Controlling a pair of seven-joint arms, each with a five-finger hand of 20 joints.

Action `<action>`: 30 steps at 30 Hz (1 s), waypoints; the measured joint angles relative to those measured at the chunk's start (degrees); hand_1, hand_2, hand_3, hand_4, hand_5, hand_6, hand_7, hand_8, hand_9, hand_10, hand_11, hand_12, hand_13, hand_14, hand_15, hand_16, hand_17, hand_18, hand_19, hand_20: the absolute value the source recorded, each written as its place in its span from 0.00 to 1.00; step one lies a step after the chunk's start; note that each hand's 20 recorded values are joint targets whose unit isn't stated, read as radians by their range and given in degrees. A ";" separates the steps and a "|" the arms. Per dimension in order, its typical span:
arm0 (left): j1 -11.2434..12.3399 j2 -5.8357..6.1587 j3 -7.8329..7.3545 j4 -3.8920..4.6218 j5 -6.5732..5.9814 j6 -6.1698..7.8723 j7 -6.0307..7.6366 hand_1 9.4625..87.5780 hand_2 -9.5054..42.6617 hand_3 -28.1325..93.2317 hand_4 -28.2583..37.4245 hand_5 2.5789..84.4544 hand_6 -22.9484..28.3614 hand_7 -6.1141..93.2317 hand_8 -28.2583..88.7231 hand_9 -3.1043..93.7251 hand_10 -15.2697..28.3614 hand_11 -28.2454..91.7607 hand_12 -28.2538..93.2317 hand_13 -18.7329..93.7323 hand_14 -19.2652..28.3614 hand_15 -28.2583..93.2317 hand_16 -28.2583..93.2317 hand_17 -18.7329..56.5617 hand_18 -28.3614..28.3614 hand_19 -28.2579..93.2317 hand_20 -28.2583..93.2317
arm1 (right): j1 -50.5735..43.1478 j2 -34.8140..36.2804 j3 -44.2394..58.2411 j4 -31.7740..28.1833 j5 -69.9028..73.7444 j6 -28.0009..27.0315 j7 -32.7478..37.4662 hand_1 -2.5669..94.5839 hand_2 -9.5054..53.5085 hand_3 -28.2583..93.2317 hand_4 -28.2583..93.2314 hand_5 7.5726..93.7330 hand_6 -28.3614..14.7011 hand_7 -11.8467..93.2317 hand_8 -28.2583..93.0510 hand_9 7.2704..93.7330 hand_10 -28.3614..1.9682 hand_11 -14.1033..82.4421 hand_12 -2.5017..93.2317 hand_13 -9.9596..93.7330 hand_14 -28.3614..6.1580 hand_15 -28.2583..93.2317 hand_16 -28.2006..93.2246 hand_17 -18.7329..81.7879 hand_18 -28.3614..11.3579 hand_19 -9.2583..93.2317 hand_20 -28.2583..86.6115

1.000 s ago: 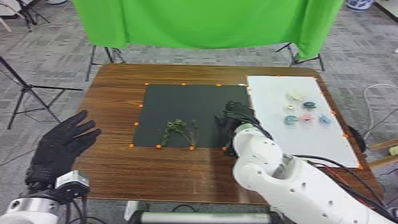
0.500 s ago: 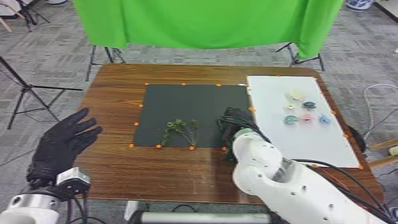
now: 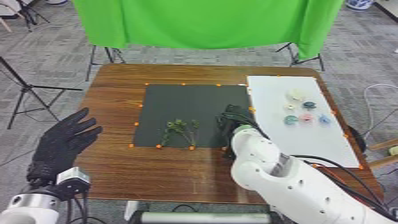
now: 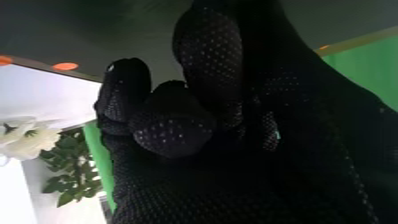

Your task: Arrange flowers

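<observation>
The head view looks forward and down from behind the tabletop's (image 3: 169,175) near edge, set back and high enough to take in its far corners and, beyond the far edge, the green cloth (image 3: 209,25). The right wrist view sits low and very near, just behind the right hand (image 3: 233,117), looking past its glove over the mat (image 3: 191,107) to the cloth; its picture is tilted, the mat's border running aslant. Both views share the right hand (image 4: 222,170), parts of mat and sheet (image 3: 311,145), orange dots (image 4: 65,66) and the cloth.
</observation>
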 measured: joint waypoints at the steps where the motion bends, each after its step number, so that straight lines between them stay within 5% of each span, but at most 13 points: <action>1: 0.03 -0.02 -0.03 0.00 0.00 0.00 -0.02 0.18 0.28 0.91 0.11 0.42 0.64 0.20 0.16 0.37 0.79 0.43 0.30 0.39 0.96 0.61 0.16 0.13 0.93 0.73 0.17 | -0.40 -0.13 0.56 -0.11 0.00 -0.19 0.00 0.46 0.00 0.93 0.01 0.92 0.58 0.37 0.35 0.96 0.53 0.64 0.26 0.92 0.65 0.88 0.36 0.60 0.12 1.00 0.44; 15: 0.45 -0.46 -0.12 -0.05 0.06 0.06 -0.33 0.18 0.28 0.91 0.11 0.42 0.64 0.20 0.16 0.37 0.79 0.43 0.30 0.39 0.96 0.61 0.16 0.13 0.93 0.73 0.17 | -0.59 0.67 -1.55 -1.06 -3.00 0.48 0.05 0.34 0.03 0.93 0.03 0.86 0.58 0.41 0.14 0.88 0.47 0.67 0.25 0.88 0.60 0.89 0.35 0.56 0.11 1.00 0.38; 30: 2.09 -0.54 0.02 -0.12 -0.06 0.43 1.13 0.18 0.28 0.91 0.11 0.42 0.64 0.20 0.16 0.37 0.79 0.43 0.30 0.39 0.96 0.61 0.16 0.13 0.93 0.73 0.17 | -0.84 4.60 4.37 -3.92 -3.03 1.95 0.48 0.30 0.07 0.92 0.04 0.80 0.53 0.38 0.13 0.83 0.38 0.64 0.23 0.86 0.58 0.89 0.35 0.55 0.10 1.00 0.39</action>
